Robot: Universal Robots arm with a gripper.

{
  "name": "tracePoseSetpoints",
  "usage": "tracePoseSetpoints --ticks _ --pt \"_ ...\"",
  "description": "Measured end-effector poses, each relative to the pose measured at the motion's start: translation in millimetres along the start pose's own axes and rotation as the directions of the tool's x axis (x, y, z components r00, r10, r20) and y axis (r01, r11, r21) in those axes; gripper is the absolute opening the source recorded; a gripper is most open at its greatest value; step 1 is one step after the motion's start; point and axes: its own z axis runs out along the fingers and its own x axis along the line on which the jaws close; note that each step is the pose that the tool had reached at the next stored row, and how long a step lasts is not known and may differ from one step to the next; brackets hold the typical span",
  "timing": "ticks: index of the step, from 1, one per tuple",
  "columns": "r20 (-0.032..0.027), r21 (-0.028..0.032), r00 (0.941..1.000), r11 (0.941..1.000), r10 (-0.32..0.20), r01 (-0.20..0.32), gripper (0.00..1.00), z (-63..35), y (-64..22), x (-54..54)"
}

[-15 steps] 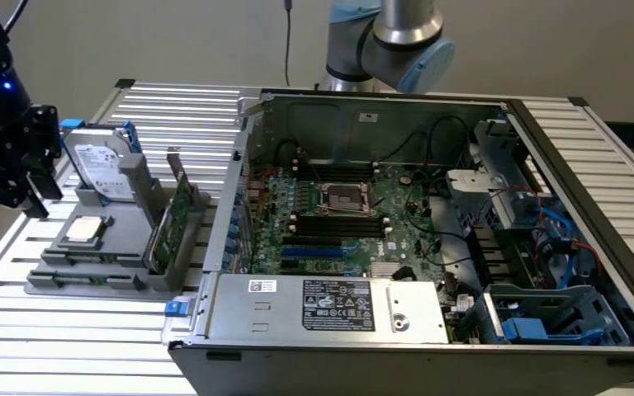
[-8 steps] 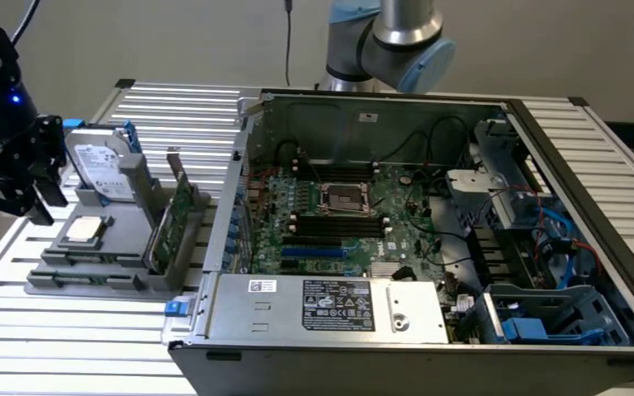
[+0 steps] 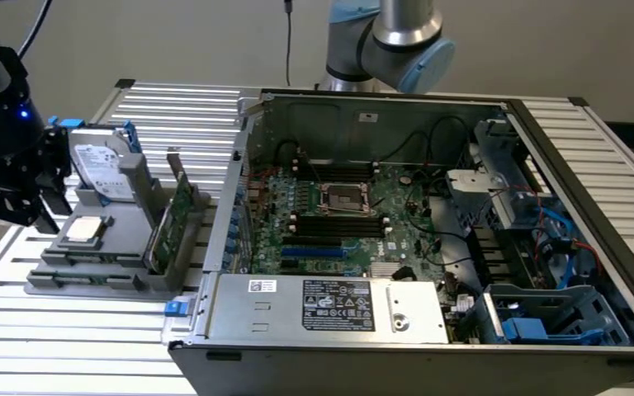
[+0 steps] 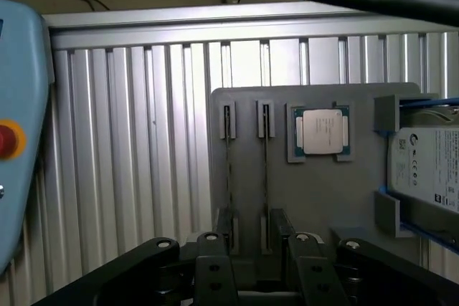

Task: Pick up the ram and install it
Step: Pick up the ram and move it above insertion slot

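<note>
Ram (image 4: 229,173) sits in gray tray (image 4: 323,198) on slatted table (image 4: 143,141).

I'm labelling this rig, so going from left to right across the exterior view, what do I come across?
Gripper → hard drive → green board standing on edge → CPU socket inside the open case → blue drive cage.
</note>
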Motion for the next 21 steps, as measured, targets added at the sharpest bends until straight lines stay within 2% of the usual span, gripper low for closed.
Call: tracePoseSetpoints --ticks 13,21 --pt "0.0001 0.0000 1.0000 1.0000 0.000 0.000 0.36 23.9 -1.8 11.9" --pt "-0.0007 0.0004 0.9999 0.9999 -0.016 0.016 0.36 38.5 -2.6 12.7"
